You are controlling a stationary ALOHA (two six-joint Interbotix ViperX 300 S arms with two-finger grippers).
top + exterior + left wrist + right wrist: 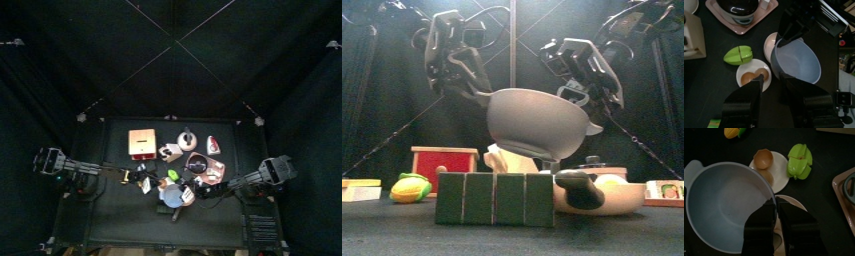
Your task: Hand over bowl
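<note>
Bowl (540, 117): held aloft above the table, rim pinched by the right gripper (775, 208).
Right jaws: nearly closed on the rim.
Left gripper (783, 85): jaws spread wide, empty, just beside the bowl.

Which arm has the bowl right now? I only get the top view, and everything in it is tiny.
Observer: The right gripper. Its wrist view shows the jaws clamped on the rim of the pale blue-grey bowl.
Operator: Is it off the table?
Observer: Yes. The front view shows it in the air above a row of dark green blocks.
Operator: And the other arm?
Observer: The left gripper faces the bowl with its jaws wide open, holding nothing.
</note>
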